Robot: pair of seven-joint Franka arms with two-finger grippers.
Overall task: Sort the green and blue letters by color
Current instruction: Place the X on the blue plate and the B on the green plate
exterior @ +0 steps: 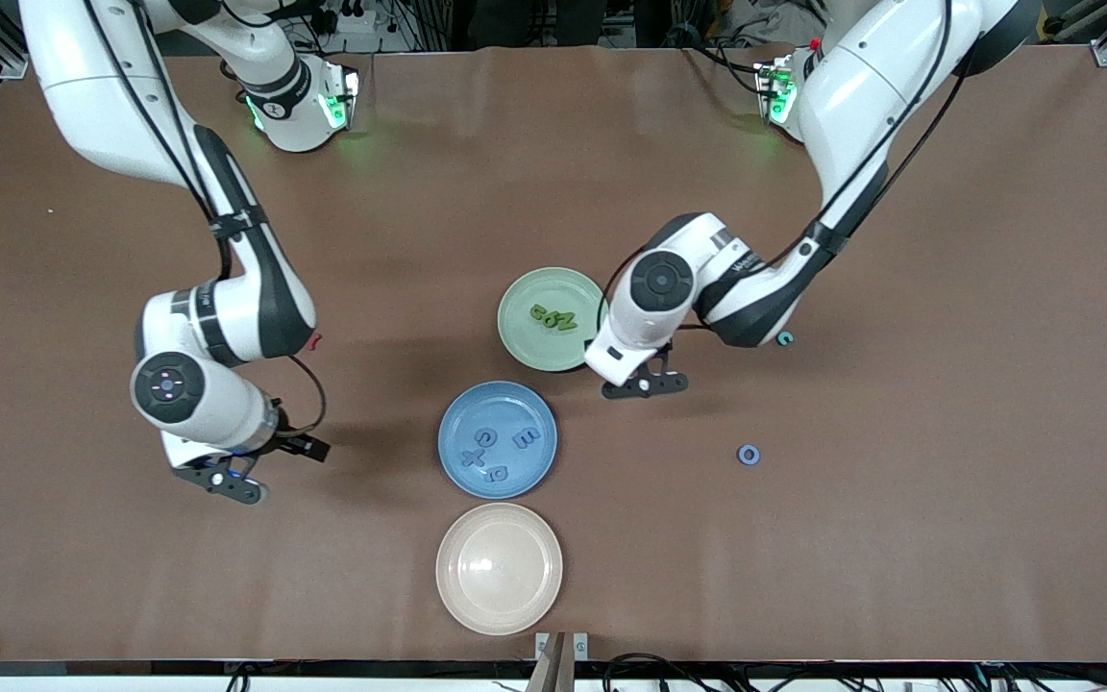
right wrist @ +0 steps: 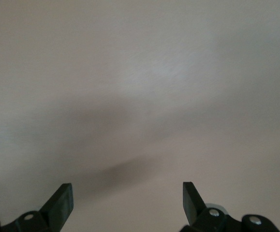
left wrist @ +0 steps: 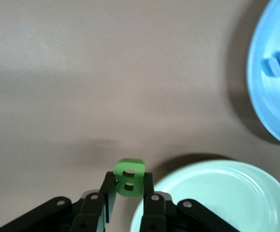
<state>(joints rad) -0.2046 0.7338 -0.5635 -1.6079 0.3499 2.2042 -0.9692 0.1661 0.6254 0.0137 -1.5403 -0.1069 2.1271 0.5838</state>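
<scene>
Just beside green plate (exterior: 553, 318) rim, mid-desk: left tool (exterior: 645, 384) clamped on upright green letter (left wrist: 128, 178). Right tool (exterior: 227, 479) gaping, empty, over bare desk (exterior: 899, 538).

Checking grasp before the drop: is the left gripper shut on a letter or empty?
Shut on a letter. In the left wrist view the left gripper pinches a green letter B between its fingers, beside the green plate rim.
</scene>
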